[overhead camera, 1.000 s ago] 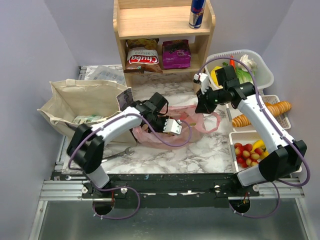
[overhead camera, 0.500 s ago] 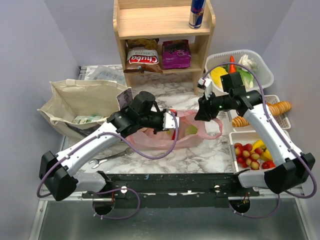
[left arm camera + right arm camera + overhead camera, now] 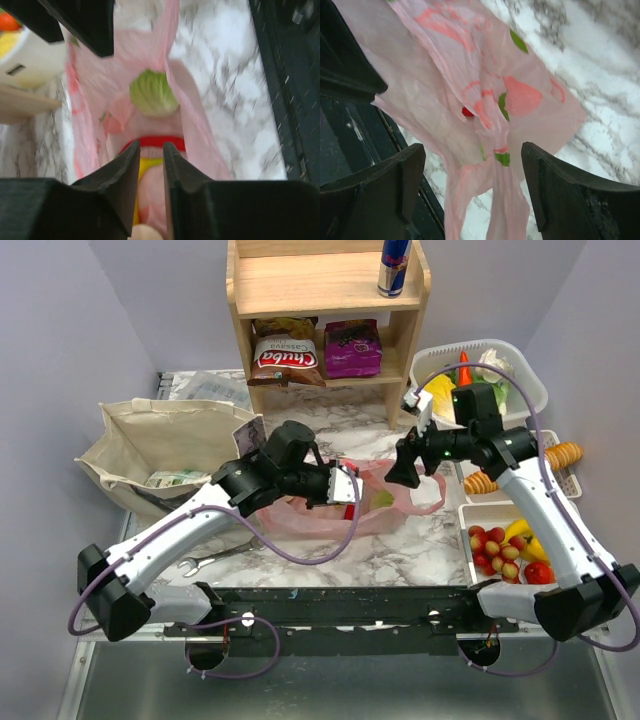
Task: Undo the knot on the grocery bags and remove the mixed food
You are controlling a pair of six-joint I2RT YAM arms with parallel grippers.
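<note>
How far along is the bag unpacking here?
Done: the pink bag gapes open, no knot visible. In hand: the right gripper stands open around a loose handle; the left gripper points into the bag. Left: the green round fruit and red and yellow items lie inside; the beige tote holds a packet.

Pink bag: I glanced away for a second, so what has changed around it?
Both arms swung their elbows outward, while the left hand and right hand stayed at the pink bag. The right hand opened, letting the plastic go; the bag's mouth now gapes. The canvas tote and shelf stayed put.
</note>
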